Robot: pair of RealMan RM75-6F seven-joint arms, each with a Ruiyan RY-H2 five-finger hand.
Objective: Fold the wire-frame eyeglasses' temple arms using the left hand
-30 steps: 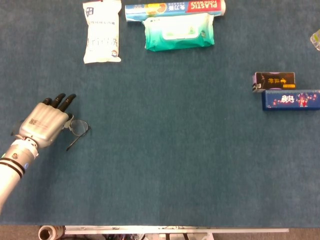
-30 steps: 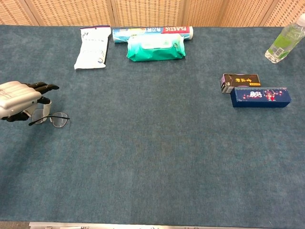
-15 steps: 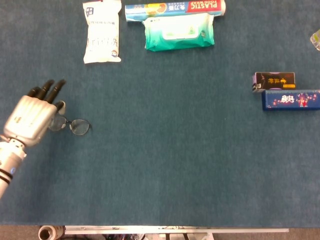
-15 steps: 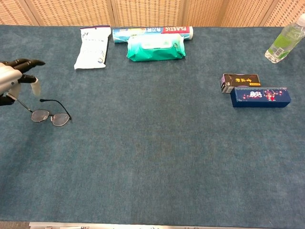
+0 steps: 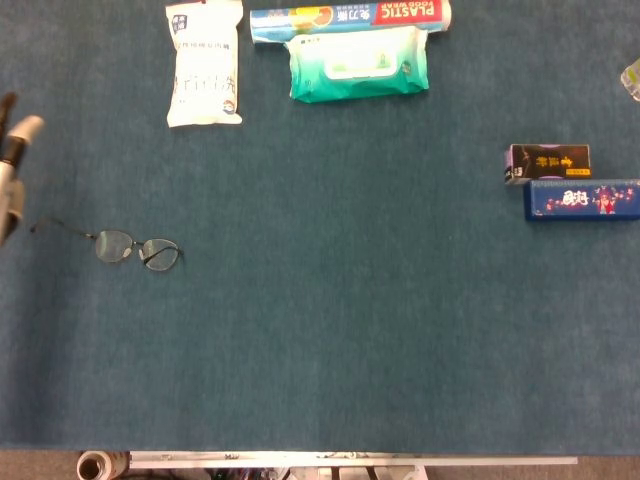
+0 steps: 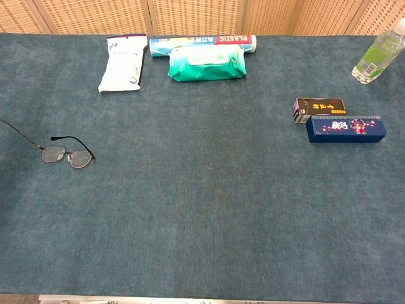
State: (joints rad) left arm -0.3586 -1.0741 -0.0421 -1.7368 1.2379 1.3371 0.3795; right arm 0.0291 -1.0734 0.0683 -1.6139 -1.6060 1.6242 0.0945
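Eyeglasses (image 5: 138, 248) near the table's (image 5: 330, 330) left edge, left hand (image 5: 12, 165) apart at frame edge, finger state unclear.

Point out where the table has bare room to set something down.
The widest bare stretch of table lies between the eyeglasses and the two boxes, reaching the near edge. The far edge is crowded: white pouch, wipes pack, plastic-wrap roll; bottle in the corner.
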